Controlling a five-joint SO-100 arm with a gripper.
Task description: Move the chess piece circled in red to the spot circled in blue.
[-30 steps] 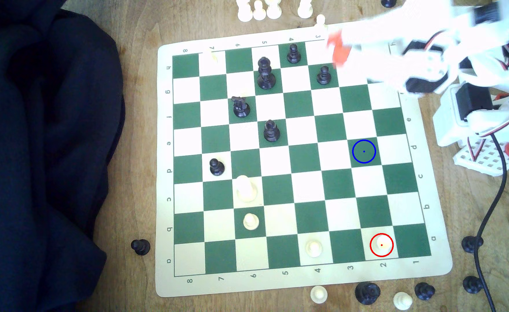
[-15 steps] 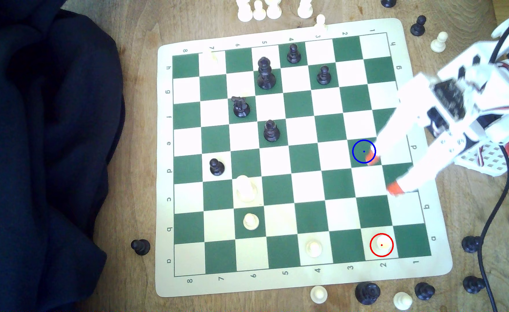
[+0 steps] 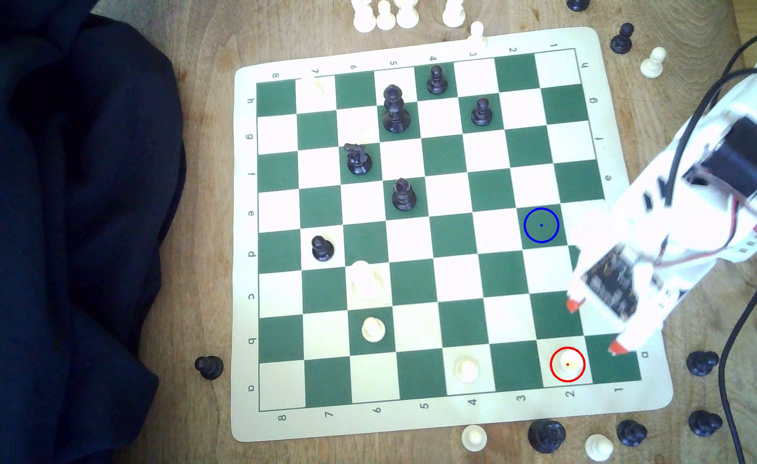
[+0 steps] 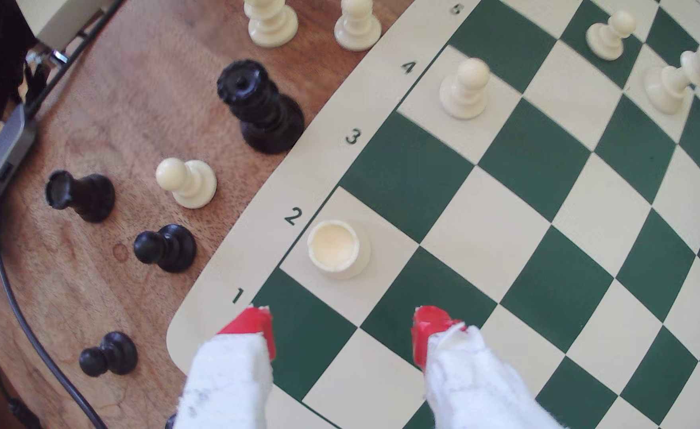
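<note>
a dark navy cloth covers the exterior view's left side, hiding the wooden tabletop beneath and running off the frame edge. further right lies the green-and-cream roll-up chessboard mat; on it a tall cream-white piece is washed out by glare and hard to identify. a thin blue ring with a centre dot marks a dark green square in column 2, standing bare. the small cream-white piece circled in red stands upright on a white square in the board's near row, long axis vertical; in the wrist view it is seen almost end-on from above, its flat, rimmed top looking unlike a ball head. just right and above it in the exterior view, the white claw with red tips is spread wide, holding nothing, apart from the piece. half a second ago its tips were up beside the blue ring; it has since swung nearer the red circle. the arm is overexposed and cut off at the right edge.
</note>
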